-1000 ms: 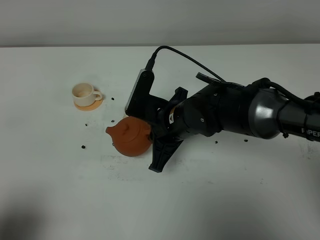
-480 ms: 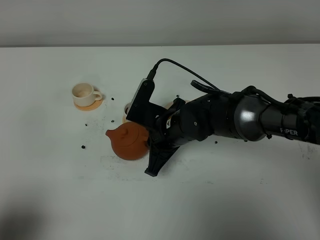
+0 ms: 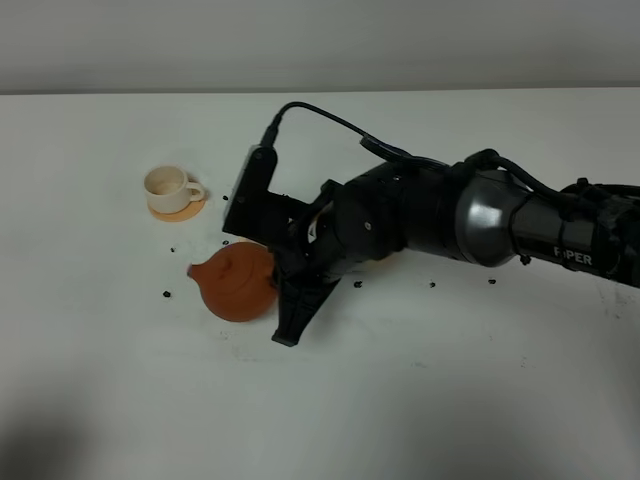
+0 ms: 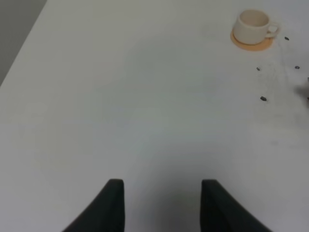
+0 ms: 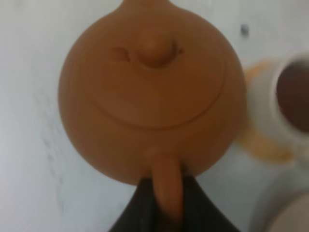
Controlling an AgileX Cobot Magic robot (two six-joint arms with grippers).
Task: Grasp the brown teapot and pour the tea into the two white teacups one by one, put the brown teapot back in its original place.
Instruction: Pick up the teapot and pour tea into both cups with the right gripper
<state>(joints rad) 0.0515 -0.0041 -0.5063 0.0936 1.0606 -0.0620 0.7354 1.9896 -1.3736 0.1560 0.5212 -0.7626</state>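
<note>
White surface [image 3: 420,400] under a plain grey wall, and dark specks [image 3: 167,294] are scattered over the left half. The right arm [image 3: 470,215] stretches in from the right and reaches well across the middle. Its end effector [image 3: 279,287] is clamped on the loop handle of the brown teapot [image 3: 235,285]. The wrist view confirms it: two dark fingers [image 5: 141,208] pinch that handle from either side, and the knobbed lid faces the camera.

The teapot sits left of centre with its spout pointing left. Whether it rests on the surface or hangs just above it, I can't tell.

Back and to the left, well apart from the teapot, one white teacup [image 3: 167,185] stands upright on an orange coaster [image 3: 185,209]. Its handle is turned to the right of the high view.

The second teacup [image 5: 289,92] shows up only in the right wrist view. It is just beside the teapot's body, dark liquid is in it, and it sits on its own orange coaster [image 5: 263,142]. From the high camera the arm hides it.

Over on the left, the left end effector [image 4: 161,203] hovers above bare surface with its fingers spread apart and nothing between them. The first teacup is far off in its view.
</note>
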